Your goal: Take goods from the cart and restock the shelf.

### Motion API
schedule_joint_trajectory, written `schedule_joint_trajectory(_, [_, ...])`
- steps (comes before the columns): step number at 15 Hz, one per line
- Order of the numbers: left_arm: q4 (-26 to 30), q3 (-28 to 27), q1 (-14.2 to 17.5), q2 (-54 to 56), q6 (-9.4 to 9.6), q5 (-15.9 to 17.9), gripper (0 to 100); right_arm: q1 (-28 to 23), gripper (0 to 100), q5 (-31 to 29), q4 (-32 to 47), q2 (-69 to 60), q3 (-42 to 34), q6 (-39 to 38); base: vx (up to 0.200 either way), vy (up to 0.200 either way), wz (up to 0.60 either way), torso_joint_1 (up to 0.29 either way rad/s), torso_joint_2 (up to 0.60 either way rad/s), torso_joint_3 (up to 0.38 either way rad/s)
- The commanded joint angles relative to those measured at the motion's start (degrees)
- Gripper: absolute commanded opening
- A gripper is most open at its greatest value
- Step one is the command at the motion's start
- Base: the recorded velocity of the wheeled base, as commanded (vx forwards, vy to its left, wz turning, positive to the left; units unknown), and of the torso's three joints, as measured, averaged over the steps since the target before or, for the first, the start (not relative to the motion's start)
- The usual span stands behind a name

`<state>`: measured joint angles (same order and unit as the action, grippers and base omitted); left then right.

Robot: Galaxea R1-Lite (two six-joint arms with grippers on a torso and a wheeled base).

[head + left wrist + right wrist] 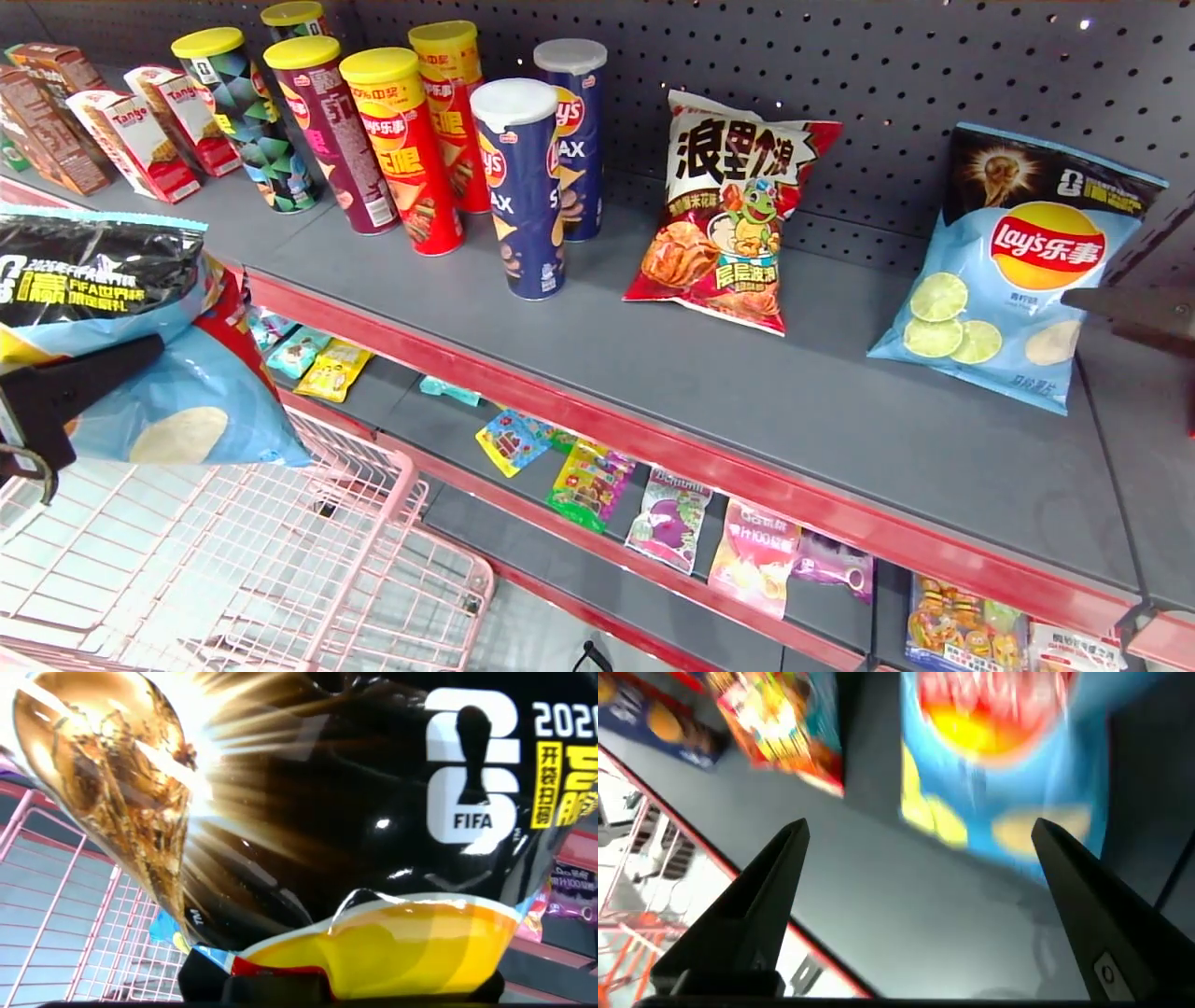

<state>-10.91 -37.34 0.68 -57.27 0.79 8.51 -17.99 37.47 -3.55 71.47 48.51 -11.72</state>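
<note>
Pinching a blue-and-black chip bag [140,308] at the frame's left edge, our left tool [121,364] holds it above the pink cart [373,523]. Our right tool [920,831] is spread over the shelf [747,392], near a matching bag [1018,271] at right.

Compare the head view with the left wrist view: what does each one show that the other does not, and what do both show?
Only the head view: the row of chip cans, the red chip bag and the blue chip bag on the upper shelf. Only the left wrist view: the gold cup print on the held bag, seen close. Both: the held bag in the left gripper, and the pink cart.
</note>
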Motion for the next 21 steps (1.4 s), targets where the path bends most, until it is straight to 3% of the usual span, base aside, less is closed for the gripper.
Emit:
schedule_joint_trajectory(1, [0.0,0.1,0.0,0.1,0.0,0.0,0,-0.3,100,0.0,-0.2,0.8,-1.8,0.3,0.0,0.0,0.0,0.0,0.0,0.0])
schedule_joint_trajectory(5, [-0.1,-0.5,0.0,0.1,0.0,0.1,0,-3.3,100,0.1,-3.7,7.1,-1.3,4.9,0.0,0.0,0.0,0.0,0.0,0.0])
schedule_joint_trajectory(14, [0.0,-0.7,0.0,-0.1,0.0,0.2,0,-5.2,100,5.7,-14.7,15.1,-1.1,5.1,0.0,0.0,0.0,0.0,0.0,0.0])
schedule_joint_trajectory(21, [0.0,-1.7,0.0,-0.8,0.0,0.4,0,-7.4,100,7.9,-15.1,19.2,1.0,8.6,0.0,0.0,0.0,0.0,0.0,0.0])
